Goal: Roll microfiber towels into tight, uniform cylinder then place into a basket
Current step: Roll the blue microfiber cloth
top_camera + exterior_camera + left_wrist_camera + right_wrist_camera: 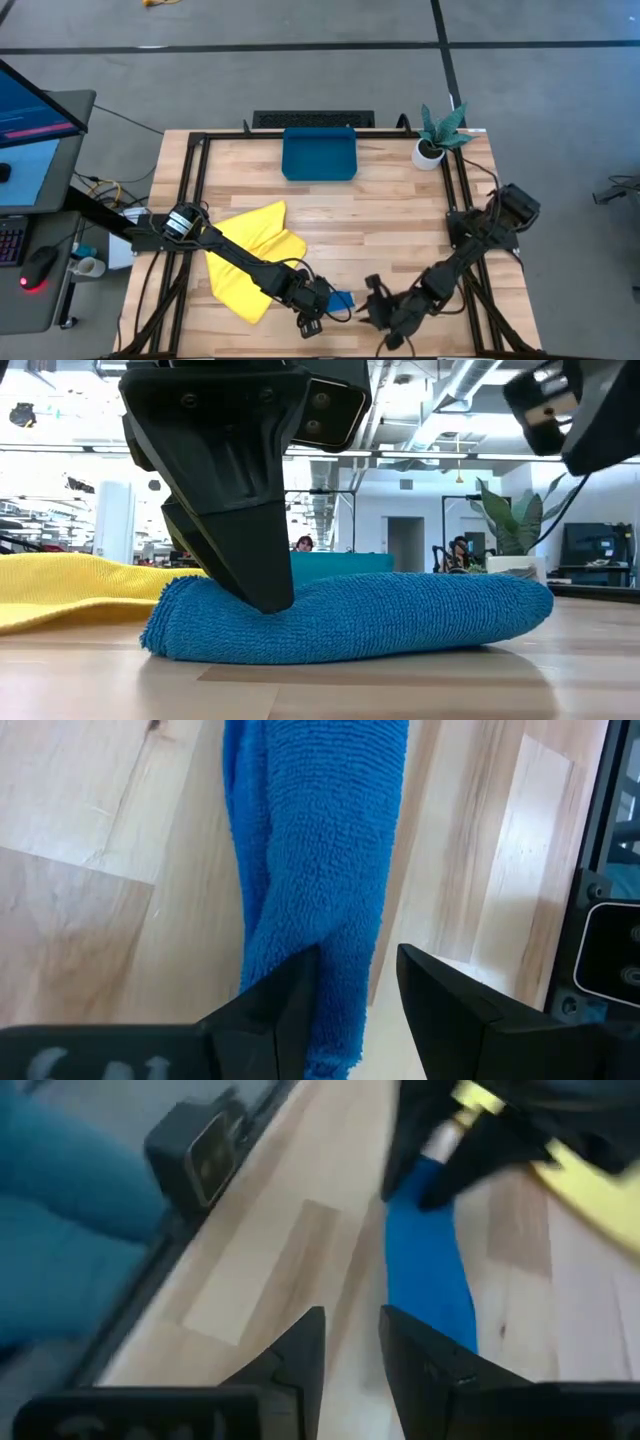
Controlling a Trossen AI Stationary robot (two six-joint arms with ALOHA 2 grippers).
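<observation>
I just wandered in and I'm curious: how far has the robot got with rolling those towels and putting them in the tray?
Roughly halfway on the first towel. The blue towel already lies rolled up on the table. The left gripper is down on one end of it, while the right gripper sits just off the other end, holding nothing. The yellow towel is still loosely spread out, and the basket holds no towel yet.

Grey floor, side desk, monitor, ceiling ducts
</observation>
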